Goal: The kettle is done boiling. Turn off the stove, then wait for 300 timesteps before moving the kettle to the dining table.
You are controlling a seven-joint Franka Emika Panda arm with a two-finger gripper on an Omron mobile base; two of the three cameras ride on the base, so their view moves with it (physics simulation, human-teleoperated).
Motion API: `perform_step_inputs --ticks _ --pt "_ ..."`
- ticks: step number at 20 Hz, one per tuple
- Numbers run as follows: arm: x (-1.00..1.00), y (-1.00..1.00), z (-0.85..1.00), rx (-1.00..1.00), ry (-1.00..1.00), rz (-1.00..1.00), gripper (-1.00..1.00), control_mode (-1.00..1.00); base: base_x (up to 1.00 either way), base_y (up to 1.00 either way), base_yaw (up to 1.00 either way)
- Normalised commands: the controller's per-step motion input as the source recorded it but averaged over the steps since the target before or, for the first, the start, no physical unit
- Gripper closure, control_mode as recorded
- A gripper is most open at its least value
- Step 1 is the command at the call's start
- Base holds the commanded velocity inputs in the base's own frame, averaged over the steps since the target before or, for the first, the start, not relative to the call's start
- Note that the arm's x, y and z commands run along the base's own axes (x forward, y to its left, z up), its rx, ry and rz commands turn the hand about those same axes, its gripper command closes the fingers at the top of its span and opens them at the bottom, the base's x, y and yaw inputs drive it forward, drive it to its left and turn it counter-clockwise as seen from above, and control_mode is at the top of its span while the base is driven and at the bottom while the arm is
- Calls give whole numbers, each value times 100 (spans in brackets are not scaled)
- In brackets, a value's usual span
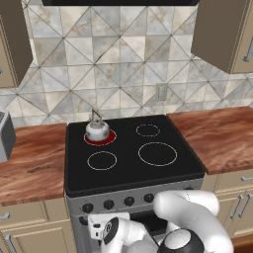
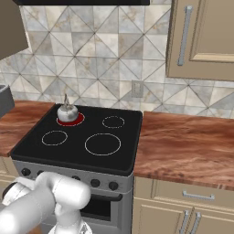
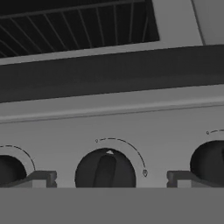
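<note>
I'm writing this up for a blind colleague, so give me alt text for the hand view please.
Close-up of the stove's grey front panel: a black knob sits centred between the open gripper's two dark fingertips, which flank it without touching. Parts of two more knobs show at the left and right edges, with the dark oven handle bar across the view.

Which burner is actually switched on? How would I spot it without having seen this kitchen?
Find the stove with the black glass top, set between two wooden counters. Look at its back left corner, where the kettle sits. The burner under it glows red, while the other three are only thin white rings.
</note>
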Motion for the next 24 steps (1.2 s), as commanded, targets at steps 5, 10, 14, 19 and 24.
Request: perform_step_inputs --ticks 5,10,14,19,24 --pt "3 0 -6 -2 -2 1 -100 -100 0 0 0" --pt "3 0 1 0 -3 0 -100 -100 0 0 0" --pt "1 0 8 0 -1 0 -100 -100 0 0 0" --pt "1 0 6 0 0 0 -100 -100 0 0 0" --pt "0 0 9 0 0 0 -100 -100 0 0 0"
